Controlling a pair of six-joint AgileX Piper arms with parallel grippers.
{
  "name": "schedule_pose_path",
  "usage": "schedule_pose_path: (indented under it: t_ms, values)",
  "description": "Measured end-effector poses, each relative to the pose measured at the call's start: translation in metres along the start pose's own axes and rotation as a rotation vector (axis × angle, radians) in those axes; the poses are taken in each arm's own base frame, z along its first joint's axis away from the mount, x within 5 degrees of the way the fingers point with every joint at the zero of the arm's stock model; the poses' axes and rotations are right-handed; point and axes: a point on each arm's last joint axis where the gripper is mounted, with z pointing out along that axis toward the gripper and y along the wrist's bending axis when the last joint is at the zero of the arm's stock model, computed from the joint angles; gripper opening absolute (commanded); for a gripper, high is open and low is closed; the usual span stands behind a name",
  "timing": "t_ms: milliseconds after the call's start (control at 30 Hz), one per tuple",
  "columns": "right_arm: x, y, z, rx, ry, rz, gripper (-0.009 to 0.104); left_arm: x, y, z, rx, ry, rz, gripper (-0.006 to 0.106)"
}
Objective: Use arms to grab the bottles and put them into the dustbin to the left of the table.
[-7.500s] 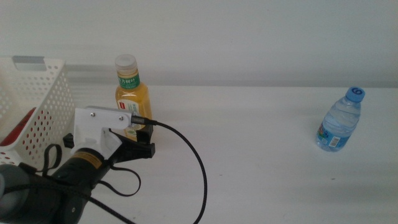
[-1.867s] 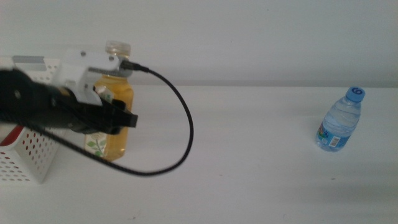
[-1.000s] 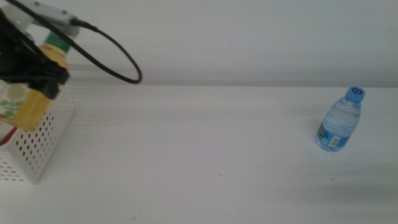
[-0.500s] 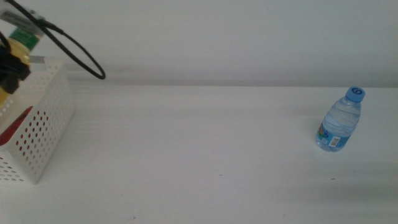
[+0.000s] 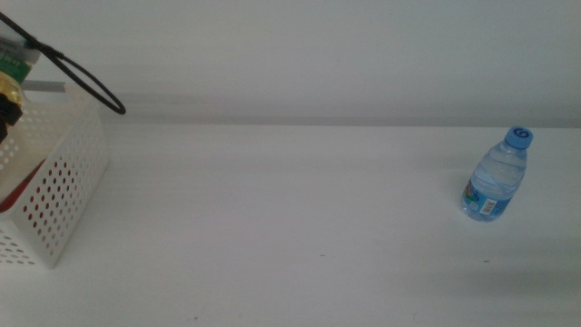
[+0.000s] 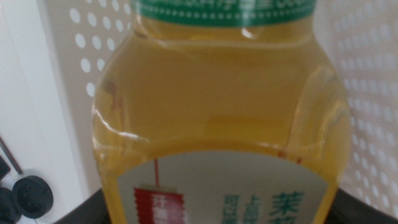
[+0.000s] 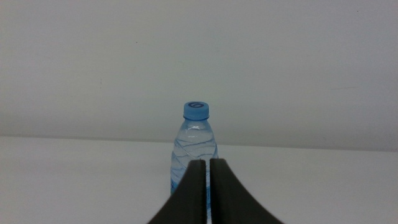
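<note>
Right gripper [image 7: 208, 186]: two dark, curved, smooth jaws. Left arm's thick black cable [image 5: 77, 77] looped beside it.

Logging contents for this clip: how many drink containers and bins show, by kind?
Yellow juice bottle: 1
Clear water bottle: 1
Red item inside the basket, kind unclear: 1
White perforated basket: 1
Total: 4
</note>
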Motion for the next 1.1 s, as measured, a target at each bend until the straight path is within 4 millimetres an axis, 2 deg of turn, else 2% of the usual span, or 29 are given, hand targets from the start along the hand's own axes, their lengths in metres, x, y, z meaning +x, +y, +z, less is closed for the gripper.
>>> schedule_pose_path:
  t_ms: [367, 867, 1100]
  values:
    - [0.000, 0.000, 0.000, 0.000, 0.000, 0.000, -0.002, 0.004, 0.011, 0.010, 0.004, 0.008, -0.074, -0.001]
    - [0.000, 0.000, 0.000, 0.000, 0.000, 0.000, -0.002, 0.003, 0.010, 0.012, 0.016, -0.003, -0.105, -0.001]
    - [0.000, 0.000, 0.000, 0.000, 0.000, 0.000, -0.002, 0.009, 0.015, 0.017, 0.021, 0.016, -0.135, -0.001]
